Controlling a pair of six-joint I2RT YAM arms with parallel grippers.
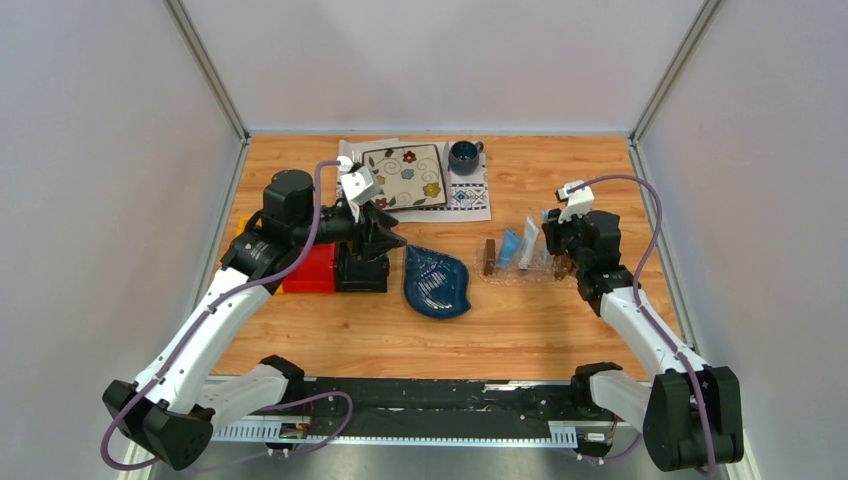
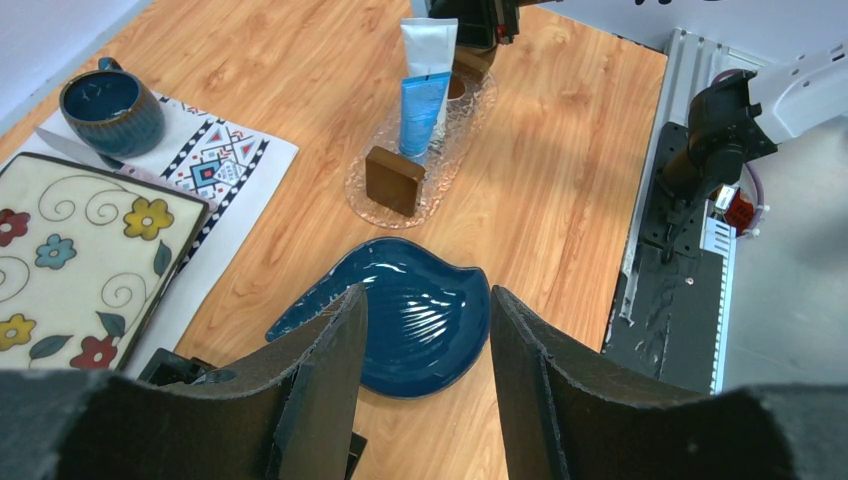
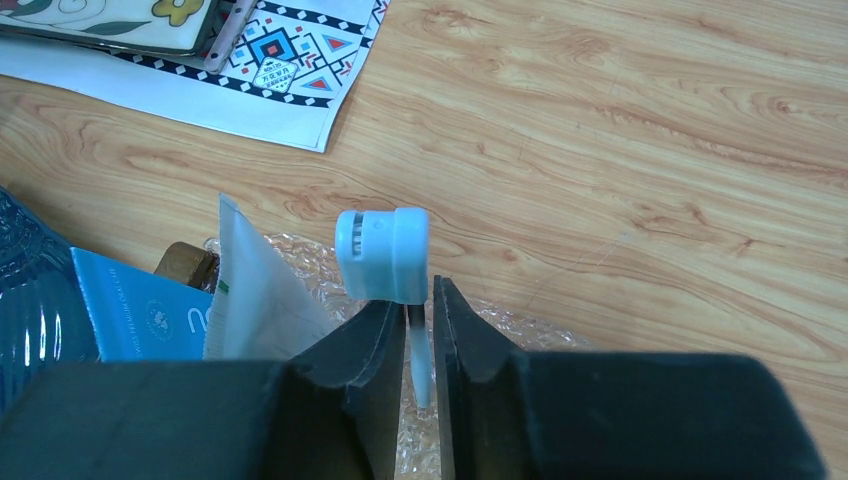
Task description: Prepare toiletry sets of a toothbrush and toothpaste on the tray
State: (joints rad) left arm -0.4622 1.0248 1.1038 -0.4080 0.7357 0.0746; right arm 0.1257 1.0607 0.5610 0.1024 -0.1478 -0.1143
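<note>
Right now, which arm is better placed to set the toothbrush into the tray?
Right: its jaws hold the toothbrush over the tray, beside the toothpaste. The left gripper hangs open by the blue dish.

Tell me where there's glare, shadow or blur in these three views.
Top external: even light, with only soft shadows on the table. Left wrist: bright glare streaks on the glossy blue dish, and the left gripper's fingers are dark. Right wrist: the toothbrush head is sharp, and the right gripper's fingers are dark and soft.
</note>
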